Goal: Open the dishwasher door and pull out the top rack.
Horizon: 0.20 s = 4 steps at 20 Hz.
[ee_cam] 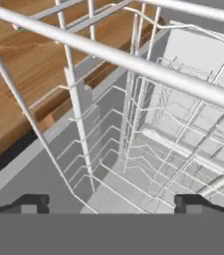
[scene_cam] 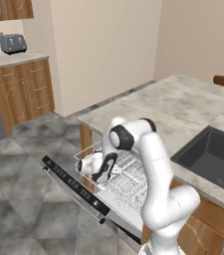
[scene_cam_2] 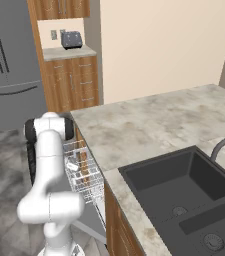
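The dishwasher door [scene_cam: 76, 187] lies open, and the gripper [ee_cam: 111, 201], its claw wide apart, is at the pulled-out top rack [ee_cam: 133, 60].

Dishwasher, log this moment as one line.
door: folded down open | rack: pulled out over door | gripper: at rack's front edge, jaws open, holding nothing | arm: reaching down
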{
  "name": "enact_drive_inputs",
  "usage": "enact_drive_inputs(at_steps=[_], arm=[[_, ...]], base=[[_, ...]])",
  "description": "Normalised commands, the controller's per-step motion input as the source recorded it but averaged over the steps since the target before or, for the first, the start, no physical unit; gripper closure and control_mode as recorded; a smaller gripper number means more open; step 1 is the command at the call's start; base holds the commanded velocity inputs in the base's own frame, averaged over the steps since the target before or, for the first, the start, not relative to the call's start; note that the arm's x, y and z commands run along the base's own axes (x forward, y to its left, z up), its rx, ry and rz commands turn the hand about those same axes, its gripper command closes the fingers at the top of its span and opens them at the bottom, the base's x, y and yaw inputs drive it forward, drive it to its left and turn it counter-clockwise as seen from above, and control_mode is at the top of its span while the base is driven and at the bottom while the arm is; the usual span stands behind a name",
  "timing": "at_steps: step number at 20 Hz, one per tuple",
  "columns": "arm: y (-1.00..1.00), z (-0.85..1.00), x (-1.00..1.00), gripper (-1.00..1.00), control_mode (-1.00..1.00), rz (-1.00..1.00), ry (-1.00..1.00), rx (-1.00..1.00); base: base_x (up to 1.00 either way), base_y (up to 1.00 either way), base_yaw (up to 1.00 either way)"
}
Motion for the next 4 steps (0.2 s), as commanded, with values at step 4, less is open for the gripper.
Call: enact_drive_inputs(at_steps=[4], arm=[[0.02, -0.47, -0.42, -1.00, -1.00, 0.07, 0.34, 0.42]], base=[[0.00, 0.00, 0.00]])
